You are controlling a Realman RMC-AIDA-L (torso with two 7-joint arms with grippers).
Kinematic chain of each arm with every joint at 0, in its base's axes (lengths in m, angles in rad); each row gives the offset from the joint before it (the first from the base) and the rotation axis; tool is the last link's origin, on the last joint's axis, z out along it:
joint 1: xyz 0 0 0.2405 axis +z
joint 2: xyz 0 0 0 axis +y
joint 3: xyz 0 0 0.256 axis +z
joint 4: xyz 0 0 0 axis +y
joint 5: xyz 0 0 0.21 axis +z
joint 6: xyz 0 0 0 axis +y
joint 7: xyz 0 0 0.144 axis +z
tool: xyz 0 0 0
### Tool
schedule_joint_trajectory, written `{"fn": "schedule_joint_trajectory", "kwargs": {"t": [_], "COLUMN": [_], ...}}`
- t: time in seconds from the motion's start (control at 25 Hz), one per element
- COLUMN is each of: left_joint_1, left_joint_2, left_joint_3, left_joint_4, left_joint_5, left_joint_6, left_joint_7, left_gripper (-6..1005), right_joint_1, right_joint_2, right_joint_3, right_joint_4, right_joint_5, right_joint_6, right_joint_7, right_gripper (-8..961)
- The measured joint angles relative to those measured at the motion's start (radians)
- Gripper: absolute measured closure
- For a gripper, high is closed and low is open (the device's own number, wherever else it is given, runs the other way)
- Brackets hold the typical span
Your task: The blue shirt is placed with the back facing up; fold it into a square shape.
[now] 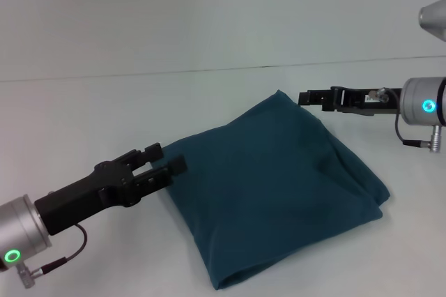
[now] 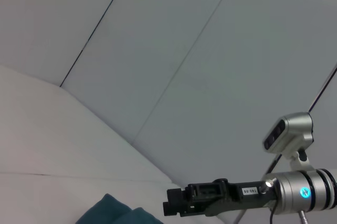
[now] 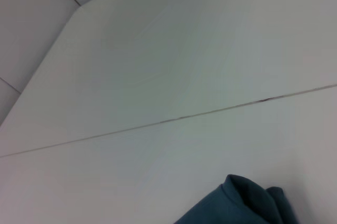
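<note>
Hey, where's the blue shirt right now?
In the head view the blue shirt lies folded on the white table, centre-right, between the left gripper at its near-left edge and the right gripper by its far corner.

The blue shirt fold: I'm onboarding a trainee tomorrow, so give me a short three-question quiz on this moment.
1. True or false: the blue shirt lies spread flat with both sleeves out.
2. Which gripper sits at the shirt's far corner? A) left gripper B) right gripper
3. Fill in: the left gripper's fingers are ____.

Key
1. False; it is folded into a rough, diamond-like square.
2. B; the right gripper is at that corner, the left one at the near-left edge.
3. Open, holding nothing.
</note>
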Motion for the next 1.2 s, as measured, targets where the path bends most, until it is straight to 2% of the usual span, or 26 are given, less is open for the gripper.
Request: {"fn": "schedule_joint_trajectory", "kwargs": {"t": [0.6,1.04,1.2], "left_joint_1": [-0.006,-0.006,-0.006], "left_joint_2": [0.003,0.003,0.003], "left_joint_3": [-0.003,-0.002,-0.003], "left_joint_4": [0.005,0.005,0.005], "left_joint_5": [0.046,0.046,0.046], "left_joint_6": [-0.031,-0.058,-0.060], "left_joint_7": [0.000,0.000,0.000], "left_gripper": [205,206,206], "right_joint_1": [0.018,0.032,0.032], "right_joint_2": [0.016,0.029,0.031], "right_joint_3": [-0.028,-0.041,-0.038], "right_joint_4": [0.053,0.070,0.069], "right_joint_5": [-0.004,-0.004,0.001], "right_joint_6": [0.084,0.126,0.129], "right_joint_7": [-0.008,-0.002,-0.021], "right_gripper": [259,339,524]}}
